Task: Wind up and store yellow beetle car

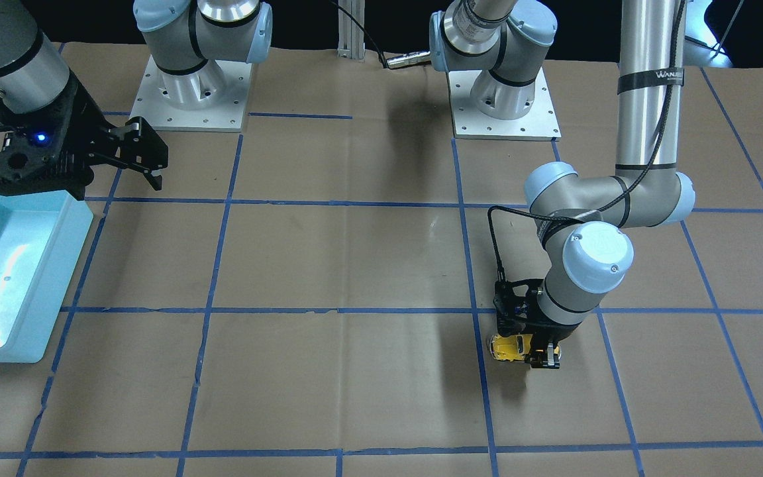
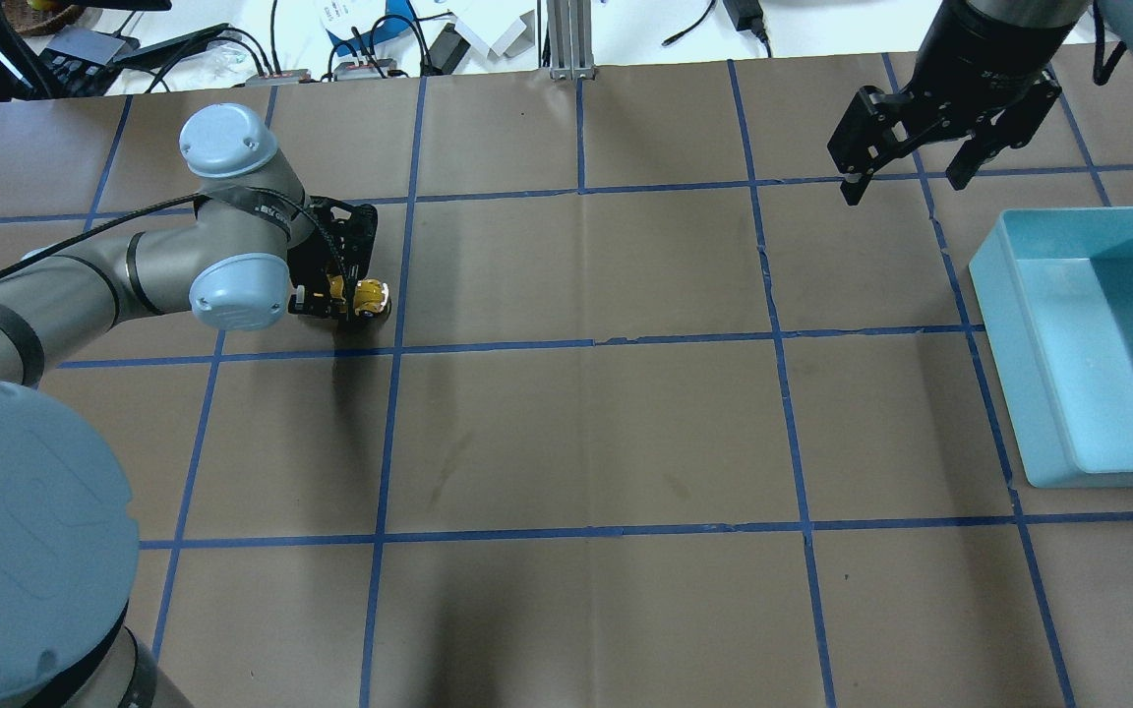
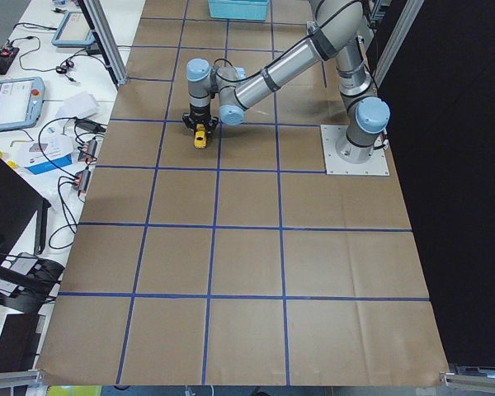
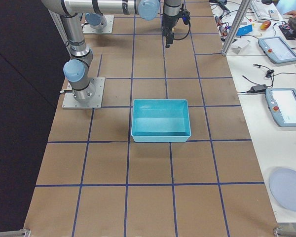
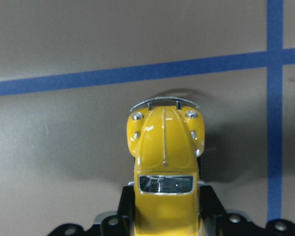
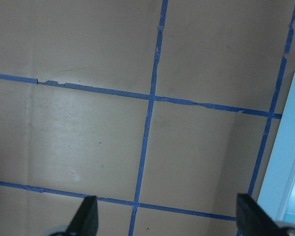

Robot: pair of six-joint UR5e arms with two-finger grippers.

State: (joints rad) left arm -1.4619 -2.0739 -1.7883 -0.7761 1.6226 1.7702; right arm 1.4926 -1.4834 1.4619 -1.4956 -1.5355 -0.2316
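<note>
The yellow beetle car [image 5: 165, 147] is a small glossy toy with a silver bumper. It sits low on the brown table paper, its rear between the fingers of my left gripper [image 5: 164, 221], its nose pointing out. My left gripper [image 2: 335, 300] is shut on it; the car also shows in the front-facing view [image 1: 506, 348] and the overhead view [image 2: 368, 298]. My right gripper [image 2: 906, 187] hangs open and empty above the table, far from the car, beside the teal bin [image 2: 1009, 324]. Its fingertips [image 6: 88, 211] show in the right wrist view.
The teal bin [image 1: 57, 265] stands on the robot's right side of the table and looks empty. Blue tape lines form a grid on the brown paper. Two arm bases [image 1: 189, 93] stand at the robot's edge of the table.
</note>
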